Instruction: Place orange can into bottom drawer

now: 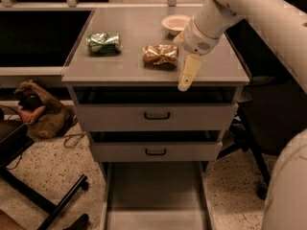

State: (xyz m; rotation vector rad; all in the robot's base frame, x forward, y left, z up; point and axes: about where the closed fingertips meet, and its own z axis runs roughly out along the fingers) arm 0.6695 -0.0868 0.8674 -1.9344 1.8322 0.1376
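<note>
The orange can (160, 55) lies on its side on the grey cabinet top (124, 66), near the middle. My gripper (185, 80) hangs just right of the can, pointing down over the front edge of the top, and holds nothing. The bottom drawer (156, 195) is pulled out at floor level, showing a bare grey floor. My white arm (249, 8) reaches in from the upper right.
A green dented can (103, 42) lies at the top's left. A white bowl (175, 23) stands behind the gripper. Two drawers with black handles (157, 115) sit above the open one. A brown bag (38, 111) and black chair legs (43, 200) are at the left, and an office chair base (254, 166) at the right.
</note>
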